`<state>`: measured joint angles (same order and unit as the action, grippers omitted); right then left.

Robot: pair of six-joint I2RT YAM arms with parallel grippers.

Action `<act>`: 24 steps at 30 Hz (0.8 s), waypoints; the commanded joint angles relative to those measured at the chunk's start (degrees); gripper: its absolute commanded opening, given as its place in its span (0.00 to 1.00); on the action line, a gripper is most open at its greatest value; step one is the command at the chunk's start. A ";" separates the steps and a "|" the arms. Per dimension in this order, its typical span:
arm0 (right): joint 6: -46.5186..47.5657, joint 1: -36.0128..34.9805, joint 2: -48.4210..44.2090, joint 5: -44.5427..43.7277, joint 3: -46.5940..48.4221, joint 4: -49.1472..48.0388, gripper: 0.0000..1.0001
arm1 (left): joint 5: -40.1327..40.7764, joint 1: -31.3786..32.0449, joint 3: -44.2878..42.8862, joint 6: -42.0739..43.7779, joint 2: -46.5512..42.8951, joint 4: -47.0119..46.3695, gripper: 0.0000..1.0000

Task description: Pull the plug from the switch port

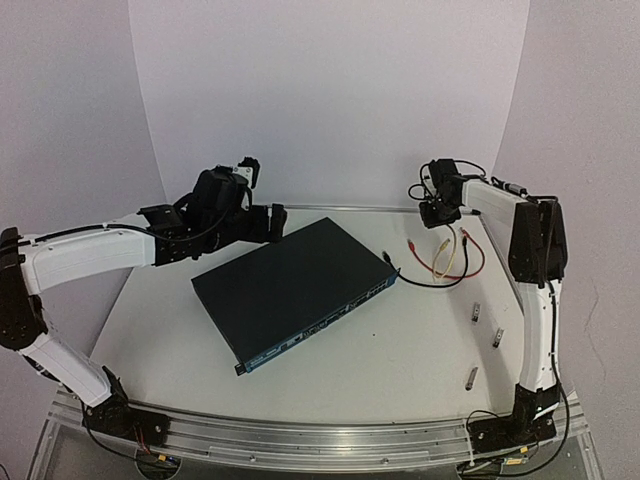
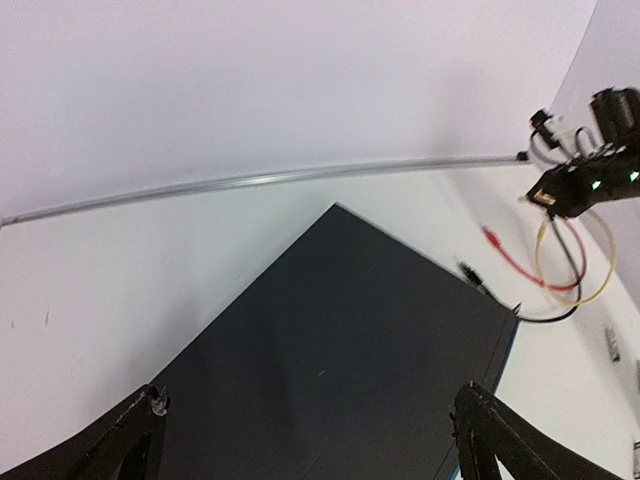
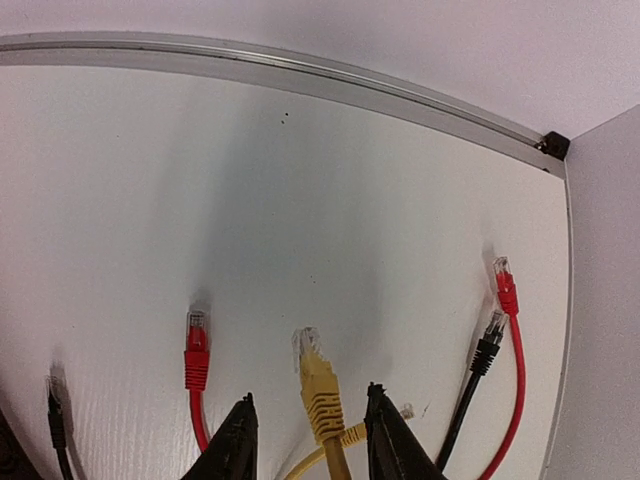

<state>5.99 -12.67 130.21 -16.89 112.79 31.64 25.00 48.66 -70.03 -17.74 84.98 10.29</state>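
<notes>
Hovering over the far left edge of the flat, wide, dark blue-black metal switch (image 1: 300,285), the left hand (image 2: 310,400) is spread wide and nothing is held. Whether its fingertips touch the lid cannot be told. The switch is laid flat and askew near the middle of the white surface (image 1: 400,350), with its row of small sockets (image 1: 320,325) along the thin long face turned toward the near right. Whether any plug is seated in a socket cannot be told.

The right hand (image 3: 308,398) is positioned over loose cables to the right of the switch, apart from it. Its fingers are parted narrowly and set either side of a yellow moulded plug (image 3: 318,385), with a slim gap visible on each side; no clamping is shown.

A red plug (image 3: 196,350) is seen on one side of the yellow one. On the other side a second red plug (image 3: 506,290) is laid just beside a black moulded plug (image 3: 485,350).

A thin black cable (image 1: 430,284) is run close past the switch's right corner, and its loose end plug (image 1: 388,258) is laid beside the short right side. Three small grey metal pieces (image 1: 477,310) are scattered near the right arm. The far edge of the surface is bounded by an aluminium rail (image 3: 300,75).
</notes>
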 commanded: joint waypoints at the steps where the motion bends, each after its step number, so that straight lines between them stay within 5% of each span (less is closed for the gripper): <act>1: -1.11 -0.30 -2.71 -0.62 -0.62 -0.15 0.50 | 4.24 -0.15 2.77 -5.34 -3.01 7.49 1.00; 8: -1.33 -0.25 -10.34 -5.95 -4.86 -0.09 0.79 | 5.31 -0.16 4.10 -7.10 -5.61 9.34 1.00; 18: 2.48 -0.24 -13.80 -26.30 -2.96 -0.18 0.90 | 4.64 -0.12 4.93 -8.00 -6.23 10.05 1.00; 24: -2.05 -0.25 -17.79 -20.52 -6.85 0.06 0.90 | 5.24 -0.15 5.49 -9.01 -6.20 10.52 1.00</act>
<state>7.14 -12.65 117.65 -38.61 108.05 31.58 28.87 48.69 -65.16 -25.35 80.51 20.02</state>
